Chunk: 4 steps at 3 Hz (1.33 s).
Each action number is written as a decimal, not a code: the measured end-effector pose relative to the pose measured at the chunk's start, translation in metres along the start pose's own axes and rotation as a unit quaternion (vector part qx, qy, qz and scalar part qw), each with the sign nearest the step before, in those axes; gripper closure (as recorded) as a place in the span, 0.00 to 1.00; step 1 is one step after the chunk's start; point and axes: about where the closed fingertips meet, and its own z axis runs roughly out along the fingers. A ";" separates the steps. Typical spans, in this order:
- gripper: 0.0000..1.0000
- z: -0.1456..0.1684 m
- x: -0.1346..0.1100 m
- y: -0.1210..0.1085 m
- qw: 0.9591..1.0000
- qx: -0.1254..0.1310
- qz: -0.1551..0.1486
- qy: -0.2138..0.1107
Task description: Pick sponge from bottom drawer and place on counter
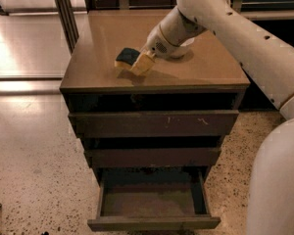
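Placing step: your claw (pixel 142 63) meets the sponge (pixel 127 56) near the surface's (pixel 201 72) front edge; it has the sponge pinched. Next, release and lift away.

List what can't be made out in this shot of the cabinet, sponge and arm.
All in the camera view:
- Sponge: its right side is hidden behind the pincer, which is low over the middle of the counter. It is gripped.
- Bottom drawer: the rear of its floor is shadowed under the middle drawer.
- Robot arm: its lower part is cut off by the right and bottom edges.
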 end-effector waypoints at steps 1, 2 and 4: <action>1.00 0.014 0.003 -0.007 1.000 0.007 -0.001 -0.011; 0.84 0.014 0.002 -0.007 1.000 0.008 -0.001 -0.012; 0.36 0.015 0.002 -0.007 1.000 0.008 -0.001 -0.012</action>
